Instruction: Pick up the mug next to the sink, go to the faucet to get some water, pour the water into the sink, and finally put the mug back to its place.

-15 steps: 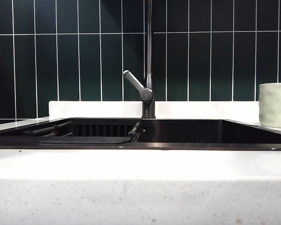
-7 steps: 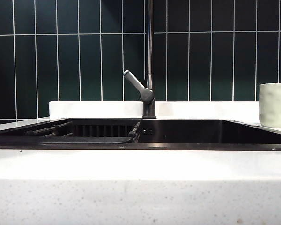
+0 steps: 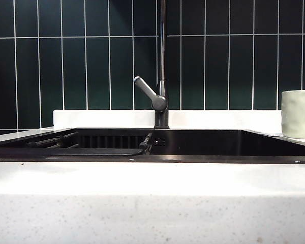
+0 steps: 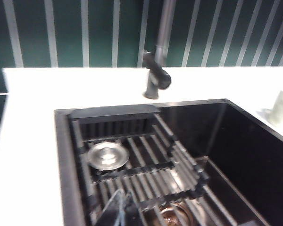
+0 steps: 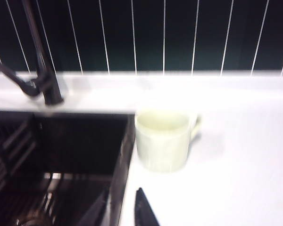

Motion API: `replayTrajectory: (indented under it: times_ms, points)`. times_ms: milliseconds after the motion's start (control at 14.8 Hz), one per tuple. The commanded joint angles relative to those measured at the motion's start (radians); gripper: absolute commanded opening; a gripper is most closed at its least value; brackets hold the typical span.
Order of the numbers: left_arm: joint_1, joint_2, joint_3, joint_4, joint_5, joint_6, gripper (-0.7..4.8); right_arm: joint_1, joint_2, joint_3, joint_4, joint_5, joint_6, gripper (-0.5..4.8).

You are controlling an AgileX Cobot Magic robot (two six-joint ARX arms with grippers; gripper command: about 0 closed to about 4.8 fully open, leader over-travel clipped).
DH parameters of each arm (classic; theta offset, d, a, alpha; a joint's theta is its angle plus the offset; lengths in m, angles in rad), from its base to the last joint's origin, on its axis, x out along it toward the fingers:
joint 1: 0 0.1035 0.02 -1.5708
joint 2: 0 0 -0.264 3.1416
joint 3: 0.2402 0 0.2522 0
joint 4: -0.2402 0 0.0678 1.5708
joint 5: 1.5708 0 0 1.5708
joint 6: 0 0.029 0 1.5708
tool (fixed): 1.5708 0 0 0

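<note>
Mug untouched; both tools clear of it.
The mug (image 5: 163,140) stands upright on the surface (image 5: 236,155) beside the sink (image 5: 61,155), handle outward for access. Right tool (image 5: 120,209) nearly shut, approaching; left tool (image 4: 118,212) pressed together over the basin.

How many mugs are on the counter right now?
1. The mug stands upright on the white countertop just right of the sink, at the far right edge in the exterior view. Counter beyond the frames could hide others.
</note>
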Motion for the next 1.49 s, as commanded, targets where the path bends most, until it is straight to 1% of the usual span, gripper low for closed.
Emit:
replayTrajectory:
  times_ms: [68,203,338,405,541,608,743,879,1014,1216,1352,1487]
  points:
    - [-0.001,0.005,-0.037,-0.013,-0.062,0.003,-0.05,0.0,0.0,-0.109,0.071,0.002,0.095,0.84]
    - [-0.001,0.005,-0.112,0.048,-0.129,-0.009,-0.05,0.0,0.004,-0.201,0.162,0.01,0.168,0.84]
    - [-0.001,0.005,-0.162,0.081,-0.164,-0.022,-0.05,0.0,0.004,-0.254,0.209,0.009,0.222,0.79]
    - [-0.001,0.005,-0.195,0.111,-0.179,-0.031,-0.05,0.0,0.004,-0.279,0.219,0.009,0.224,-0.14]
    - [-0.001,0.005,-0.223,0.14,-0.179,-0.031,-0.05,0.0,0.004,-0.311,0.229,0.055,0.223,-0.06]
    - [-0.001,0.005,-0.241,0.154,-0.201,-0.03,-0.05,0.0,0.004,-0.338,0.23,0.087,0.22,-0.06]
    - [-0.001,0.004,-0.255,0.161,-0.224,-0.03,-0.05,0.0,0.004,-0.372,0.23,0.104,0.219,-0.06]
    - [-0.001,0.004,-0.27,0.161,-0.223,0.004,-0.05,0.0,0.003,-0.429,0.243,0.103,0.151,-0.06]
    - [-0.001,0.004,-0.287,0.169,-0.223,0.003,-0.05,0.0,0.003,-0.454,0.275,0.101,0.149,-0.06]
    - [-0.001,0.004,-0.324,0.184,-0.223,0.003,-0.05,0.0,0.003,-0.454,0.355,0.098,0.051,-0.06]
    - [-0.001,0.004,-0.332,0.185,-0.221,0.003,-0.05,0.0,0.003,-0.454,0.397,0.091,0.046,-0.06]
    - [-0.001,0.004,-0.332,0.229,-0.188,0.003,-0.05,0.0,0.0,-0.454,0.403,0.035,-0.024,-0.06]
